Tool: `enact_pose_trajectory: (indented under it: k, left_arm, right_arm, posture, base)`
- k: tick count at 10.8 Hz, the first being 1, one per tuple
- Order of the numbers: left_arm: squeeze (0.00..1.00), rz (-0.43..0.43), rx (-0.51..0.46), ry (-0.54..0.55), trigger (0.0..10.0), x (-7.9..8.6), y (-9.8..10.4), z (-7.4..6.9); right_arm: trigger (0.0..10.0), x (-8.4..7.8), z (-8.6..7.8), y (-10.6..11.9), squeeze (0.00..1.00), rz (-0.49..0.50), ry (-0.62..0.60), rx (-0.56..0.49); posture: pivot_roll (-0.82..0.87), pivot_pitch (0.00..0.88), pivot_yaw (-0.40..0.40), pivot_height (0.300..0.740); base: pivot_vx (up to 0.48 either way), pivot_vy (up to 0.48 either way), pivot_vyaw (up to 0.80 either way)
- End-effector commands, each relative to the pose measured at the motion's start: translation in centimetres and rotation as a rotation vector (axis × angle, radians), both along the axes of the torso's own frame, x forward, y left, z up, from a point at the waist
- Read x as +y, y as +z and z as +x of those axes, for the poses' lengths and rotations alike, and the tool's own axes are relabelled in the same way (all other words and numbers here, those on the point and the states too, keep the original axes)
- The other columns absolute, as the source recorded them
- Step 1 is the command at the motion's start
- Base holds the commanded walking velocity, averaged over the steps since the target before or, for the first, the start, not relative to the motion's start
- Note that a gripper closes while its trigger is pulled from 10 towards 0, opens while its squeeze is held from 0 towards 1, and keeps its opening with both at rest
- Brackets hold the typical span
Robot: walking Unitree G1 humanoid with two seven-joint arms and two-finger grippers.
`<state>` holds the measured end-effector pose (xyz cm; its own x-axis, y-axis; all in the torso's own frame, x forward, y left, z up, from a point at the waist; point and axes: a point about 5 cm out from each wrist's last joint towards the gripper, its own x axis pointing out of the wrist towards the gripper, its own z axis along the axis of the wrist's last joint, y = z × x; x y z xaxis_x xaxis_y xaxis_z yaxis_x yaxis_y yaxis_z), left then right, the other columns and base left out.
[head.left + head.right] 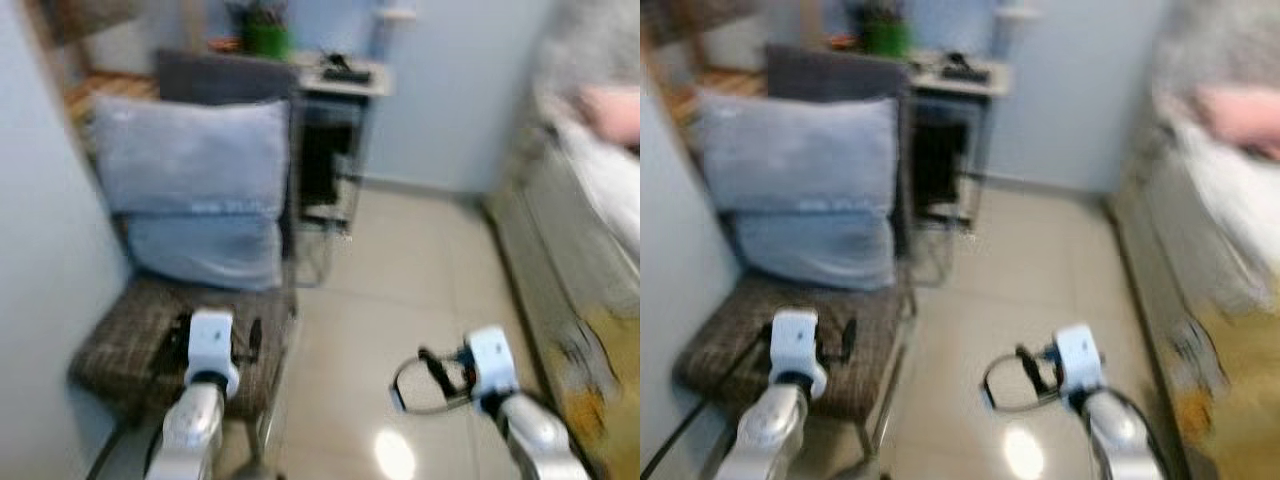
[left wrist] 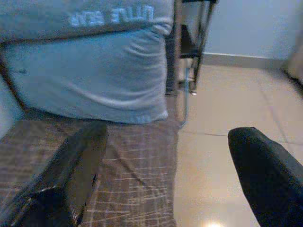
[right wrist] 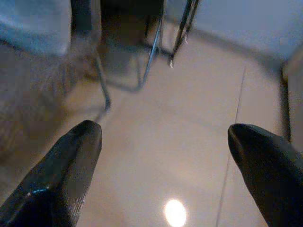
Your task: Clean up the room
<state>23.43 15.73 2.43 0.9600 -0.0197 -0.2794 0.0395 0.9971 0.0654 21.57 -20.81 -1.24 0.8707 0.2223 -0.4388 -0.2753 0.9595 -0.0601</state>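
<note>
Two grey pillows (image 1: pixel 195 190) lean upright on the chair (image 1: pixel 150 345) ahead. My left gripper (image 2: pixel 165 175) hangs spread over the seat, my right gripper (image 3: pixel 163 175) spread above the floor (image 1: pixel 400 290). Pillows look soft and light; I'd pinch a corner.

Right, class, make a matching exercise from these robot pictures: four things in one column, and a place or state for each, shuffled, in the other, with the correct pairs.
Things:
1. grey pillows
2. left gripper
3. right gripper
4. green pot

Places or states:
A. open, over the tiled floor
B. far back, on a surface behind the chair
C. stacked against the back of the chair
D. open, above the checked chair seat

Pairs: 1-C, 2-D, 3-A, 4-B
</note>
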Motion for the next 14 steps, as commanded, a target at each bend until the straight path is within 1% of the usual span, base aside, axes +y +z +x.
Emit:
enact_pose_trajectory:
  k: [1,11,12,13,14]
  left_arm:
    - [0.0,0.05,0.025,-0.078,10.0,-3.2,0.2,2.6]
    - [0.0,0.05,0.025,-0.078,10.0,-3.2,0.2,2.6]
    - [0.0,0.077,0.018,0.013,10.0,-1.0,-0.1,1.0]
    - [0.0,0.03,0.035,0.221,10.0,2.3,-0.6,-1.6]
    - [0.0,0.013,0.01,0.255,10.0,2.6,0.1,-1.2]
  right_arm:
    - [10.0,6.1,5.1,2.9,0.0,0.109,0.141,-0.101]
    - [10.0,6.1,5.1,2.9,0.0,0.109,0.141,-0.101]
    - [10.0,9.4,7.6,3.6,0.0,0.108,0.207,-0.09]
    - [10.0,14.8,10.5,5.8,0.0,0.109,0.325,-0.08]
    - [10.0,16.1,10.3,6.3,0.0,0.14,0.377,-0.098]
  posture:
    - [0.13,0.0,-0.069,0.74]
    - [0.13,0.0,-0.069,0.74]
    - [0.44,0.0,-0.23,0.74]
    - [0.45,0.0,-0.257,0.74]
    - [0.46,0.0,-0.269,0.74]
  base:
    - [0.0,0.0,0.58]
    - [0.0,0.0,0.58]
    - [0.0,0.0,0.0]
    - [0.0,0.0,0.0]
    - [0.0,0.0,0.0]
